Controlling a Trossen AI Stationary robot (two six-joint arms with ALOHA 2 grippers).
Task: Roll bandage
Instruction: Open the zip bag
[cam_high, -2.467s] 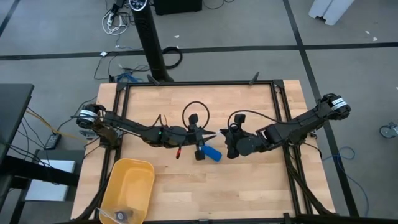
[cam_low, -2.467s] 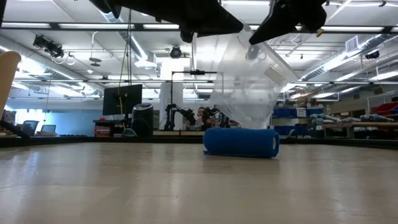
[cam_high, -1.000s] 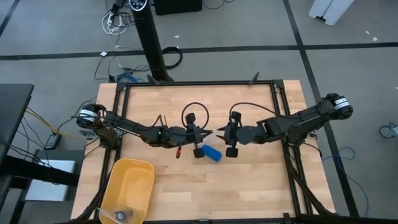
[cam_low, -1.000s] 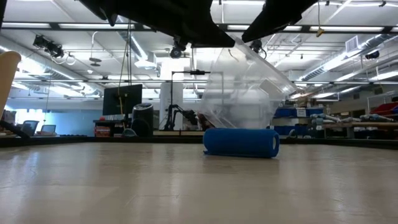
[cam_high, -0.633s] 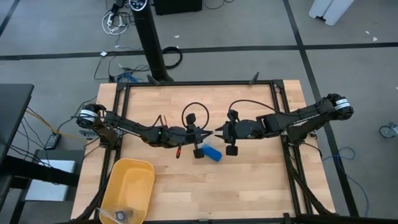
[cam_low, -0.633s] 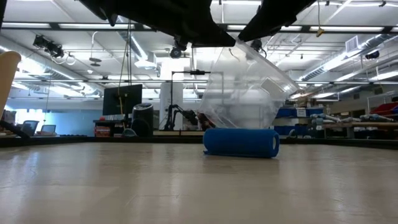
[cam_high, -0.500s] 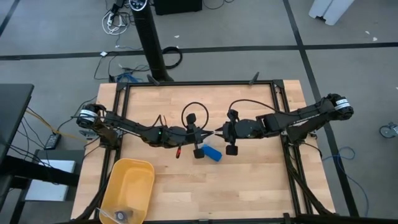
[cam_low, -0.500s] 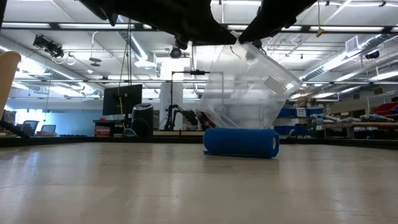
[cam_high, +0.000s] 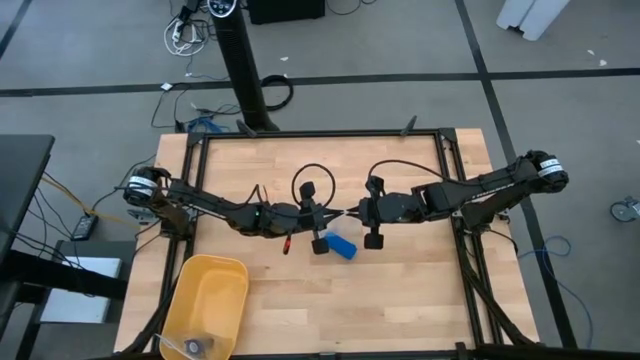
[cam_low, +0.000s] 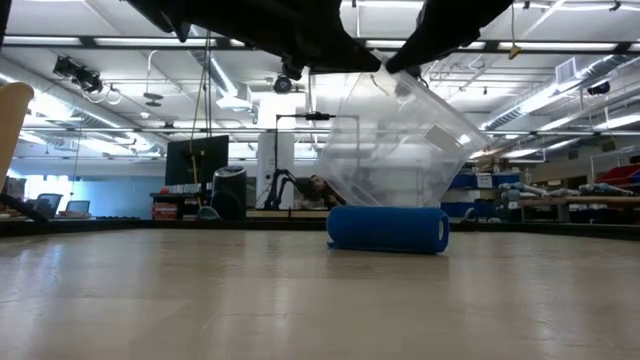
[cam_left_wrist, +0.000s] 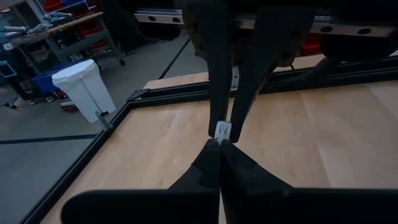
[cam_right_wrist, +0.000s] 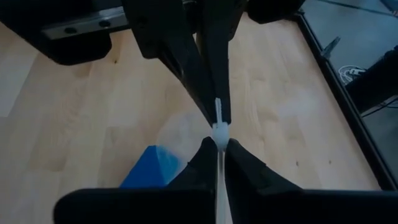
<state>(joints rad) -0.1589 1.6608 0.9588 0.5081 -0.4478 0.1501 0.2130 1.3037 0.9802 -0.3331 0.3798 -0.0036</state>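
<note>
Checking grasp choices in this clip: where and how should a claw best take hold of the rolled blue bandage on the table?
Probably from straight above, fingers closing across the curved sides at mid-length. The bandage lies on its side as a short cylinder on the table, ends free. Both claws, left and right, pinch the clear bag hanging over it.

Wooden table top (cam_high: 400, 280), pale planks, edged by a black metal frame (cam_high: 320, 133). Yellow plastic bin (cam_high: 205, 305) sits at the near left corner, a small dark object (cam_high: 195, 346) inside at its near end. Clear crinkled plastic bag (cam_low: 395, 145) hangs above mid-table. Beyond the far edge: black pedestal column (cam_high: 243, 65), loose cables (cam_high: 185, 35) on grey floor. White lidded bin (cam_left_wrist: 84, 87) stands off the table.
</note>
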